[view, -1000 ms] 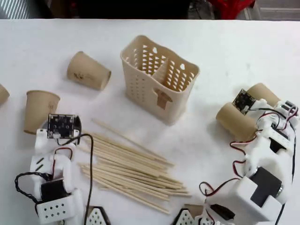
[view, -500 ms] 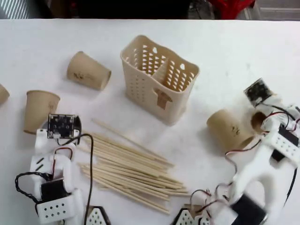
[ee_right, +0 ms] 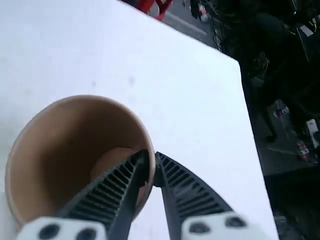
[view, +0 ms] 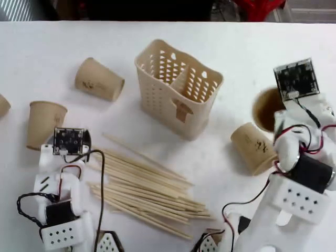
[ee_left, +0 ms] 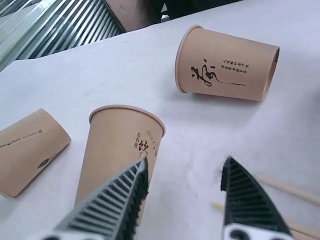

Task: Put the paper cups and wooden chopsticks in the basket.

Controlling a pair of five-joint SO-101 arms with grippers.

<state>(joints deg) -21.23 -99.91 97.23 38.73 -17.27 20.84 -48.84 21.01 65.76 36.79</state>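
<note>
While right tool (ee_right: 151, 159) clamps paper cup (ee_right: 60, 140) rim | cup body partly cut off

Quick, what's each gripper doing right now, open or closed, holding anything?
Left gripper: open, holding nothing.
Right gripper: closed on the rim of a paper cup, one finger inside it.
</note>
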